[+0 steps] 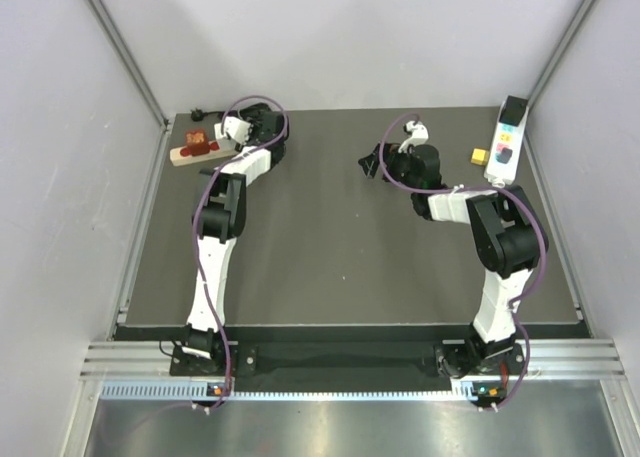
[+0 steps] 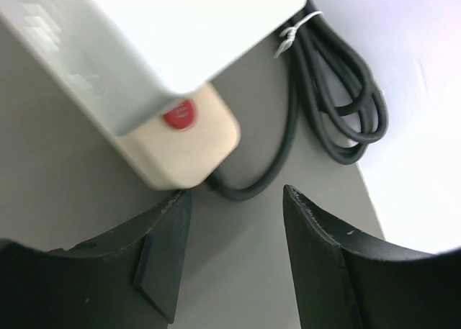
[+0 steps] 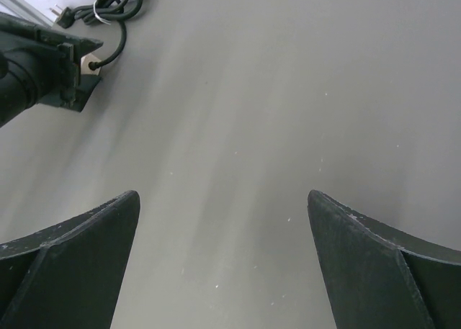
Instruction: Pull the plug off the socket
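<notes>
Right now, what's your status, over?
Left end effector open, at the switch end of the power strip. Plug seated, not gripped. Right end effector open over the table. Cord lies between strip and left fingers.

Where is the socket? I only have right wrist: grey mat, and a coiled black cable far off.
Observer: The beige plastic socket strip, with a red plug-like piece on top, lies at the far left corner of the dark grey mat.
Operator: Left gripper on it?
Observer: No. In the left wrist view the left gripper is open and empty, close to the strip's end with the round red switch.
</notes>
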